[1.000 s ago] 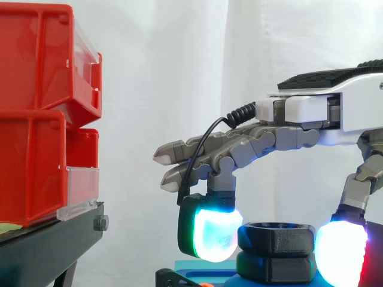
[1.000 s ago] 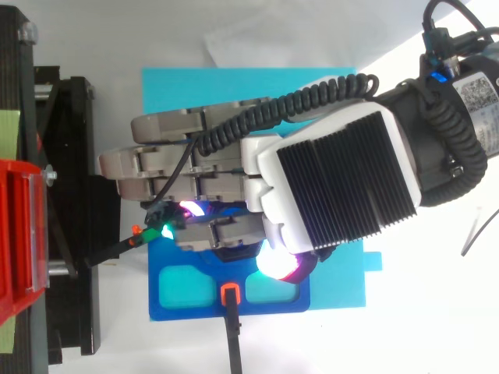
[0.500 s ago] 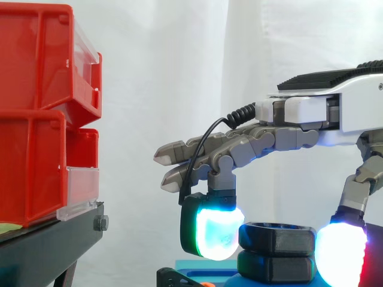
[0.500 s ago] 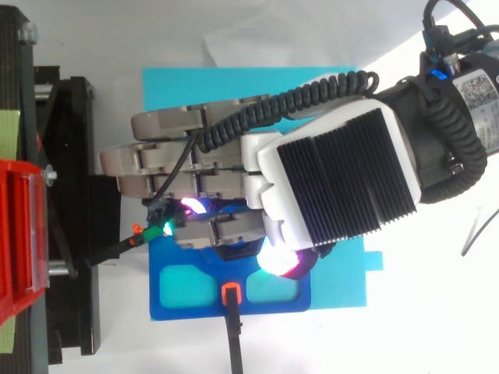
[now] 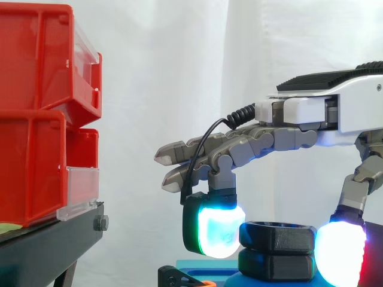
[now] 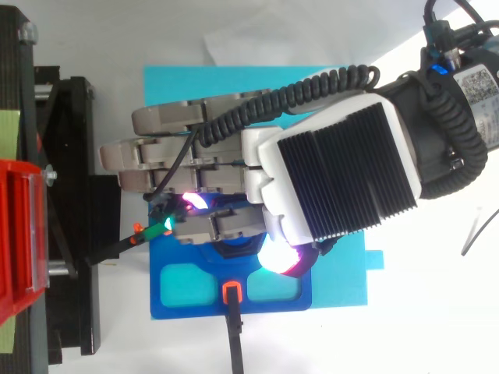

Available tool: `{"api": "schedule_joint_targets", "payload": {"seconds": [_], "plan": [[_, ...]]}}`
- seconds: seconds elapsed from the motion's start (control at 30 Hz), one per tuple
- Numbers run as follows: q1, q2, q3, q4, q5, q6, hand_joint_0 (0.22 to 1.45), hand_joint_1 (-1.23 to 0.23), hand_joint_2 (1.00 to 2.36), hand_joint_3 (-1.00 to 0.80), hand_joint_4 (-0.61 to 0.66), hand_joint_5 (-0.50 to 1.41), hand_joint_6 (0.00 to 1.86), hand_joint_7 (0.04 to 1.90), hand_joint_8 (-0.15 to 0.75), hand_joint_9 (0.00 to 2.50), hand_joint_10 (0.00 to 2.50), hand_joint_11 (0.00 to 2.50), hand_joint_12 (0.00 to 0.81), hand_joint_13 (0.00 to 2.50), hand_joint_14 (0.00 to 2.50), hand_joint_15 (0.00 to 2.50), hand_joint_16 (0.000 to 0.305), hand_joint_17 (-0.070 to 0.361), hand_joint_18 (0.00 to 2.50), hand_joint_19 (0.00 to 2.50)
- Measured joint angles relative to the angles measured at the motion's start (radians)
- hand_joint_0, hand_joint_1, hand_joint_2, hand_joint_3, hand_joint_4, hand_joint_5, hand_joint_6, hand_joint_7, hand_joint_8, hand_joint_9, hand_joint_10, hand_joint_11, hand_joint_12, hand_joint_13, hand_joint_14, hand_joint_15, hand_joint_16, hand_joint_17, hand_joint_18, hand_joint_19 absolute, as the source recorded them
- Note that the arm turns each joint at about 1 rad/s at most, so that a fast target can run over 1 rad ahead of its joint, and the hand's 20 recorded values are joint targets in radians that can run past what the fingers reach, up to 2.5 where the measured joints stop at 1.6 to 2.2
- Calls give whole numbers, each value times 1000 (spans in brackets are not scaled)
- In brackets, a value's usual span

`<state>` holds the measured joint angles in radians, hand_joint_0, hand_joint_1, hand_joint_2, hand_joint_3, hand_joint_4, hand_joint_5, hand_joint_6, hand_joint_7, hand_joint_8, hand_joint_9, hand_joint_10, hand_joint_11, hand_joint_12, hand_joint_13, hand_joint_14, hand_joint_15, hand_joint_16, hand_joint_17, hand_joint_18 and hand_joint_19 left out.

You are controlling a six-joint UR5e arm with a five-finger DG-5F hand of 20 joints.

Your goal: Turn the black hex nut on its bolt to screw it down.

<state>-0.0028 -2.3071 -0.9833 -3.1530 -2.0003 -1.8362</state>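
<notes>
my hand (image 5: 311, 113) palm down, wrist level, one finger and thumb curled down pinching black hex nut (image 5: 276, 237), other fingers (image 5: 197, 148) straight

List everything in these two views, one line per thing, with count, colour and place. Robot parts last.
black hex nut: 1, black, low centre-right in the side view, on top of the black hex piece.
black hex piece: 1, black, directly under the nut.
blue fixture: 1, blue, under the hand, on the cyan sheet.
cyan sheet: 1, cyan, flat beneath the fixture.
orange clips: 2, orange, one in the middle of the fixture near one edge, one at its left edge.
red bins: 2, red, stacked at the left.
black stand: 1, black, beneath the bins.
white curtain: 1, white, behind everything.
hand: 1, grey and white, over the nut, its glowing pads pinching it.
</notes>
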Motion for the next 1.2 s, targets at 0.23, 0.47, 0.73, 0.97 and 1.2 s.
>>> {"api": "schedule_joint_targets", "payload": {"seconds": [0.23, 0.47, 0.73, 0.97, 1.2], "plan": [[0, 0, 0, -1, 0, 0, 540, -667, 1006, -417, 191, -157, 602, 1289, 221, 348, 0, 0, 309, 127, 0, 0, 52, 117, 245, 31], [0, 0, 0, 1, 0, 0, 518, -654, 1005, -453, 196, -158, 601, 1284, 227, 350, 0, 0, 315, 126, 0, 0, 53, 120, 245, 31], [1, 0, 0, 5, 0, 1, 389, -551, 1000, -500, 223, -161, 522, 1318, 266, 348, 0, 0, 372, 132, 0, 0, 66, 149, 289, 17], [3, 0, 0, 12, 0, 4, 321, -524, 1000, -500, 262, -200, 502, 1139, 285, 292, 0, 0, 404, 97, 0, 0, 74, 167, 296, 0], [9, 0, 23, 18, 0, 11, 299, -478, 1000, -500, 225, -242, 502, 932, 282, 235, 0, 0, 413, 48, 0, 0, 77, 173, 233, 33]]}}
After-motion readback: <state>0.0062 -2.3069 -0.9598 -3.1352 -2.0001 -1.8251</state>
